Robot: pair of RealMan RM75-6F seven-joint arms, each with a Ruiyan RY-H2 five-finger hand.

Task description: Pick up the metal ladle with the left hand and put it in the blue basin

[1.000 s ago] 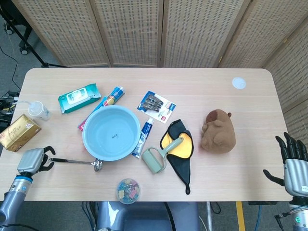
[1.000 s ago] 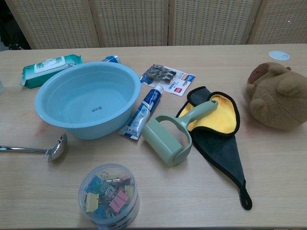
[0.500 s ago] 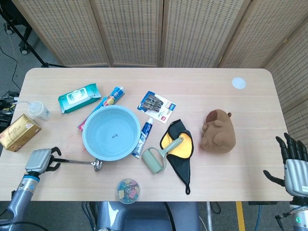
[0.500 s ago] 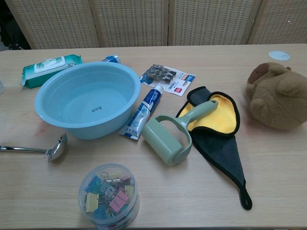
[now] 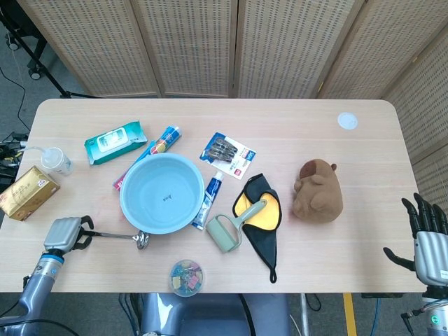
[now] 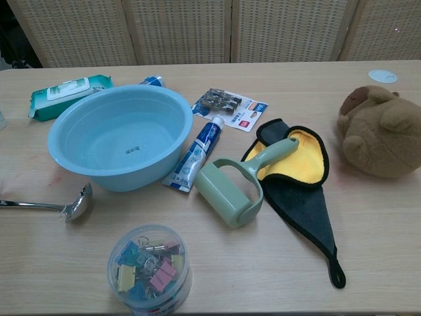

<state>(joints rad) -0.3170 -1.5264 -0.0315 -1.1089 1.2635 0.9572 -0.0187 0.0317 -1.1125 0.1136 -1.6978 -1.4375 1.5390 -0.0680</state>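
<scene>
Left hand (image 5: 64, 234): has slid right along the desk (image 5: 364, 168) to the handle end, fingers curled around it; whether it grips, I cannot tell.
Right hand (image 5: 425, 234): spread, idle.
Slim metal ladle (image 5: 115, 236): unmoved, flat beside the round blue plastic basin (image 5: 162, 192); lift not yet begun.

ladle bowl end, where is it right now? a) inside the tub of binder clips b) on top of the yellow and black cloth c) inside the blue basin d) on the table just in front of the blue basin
d: the metal ladle lies flat on the table, its bowl right by the near rim of the blue basin, with the left hand at its handle end.
</scene>
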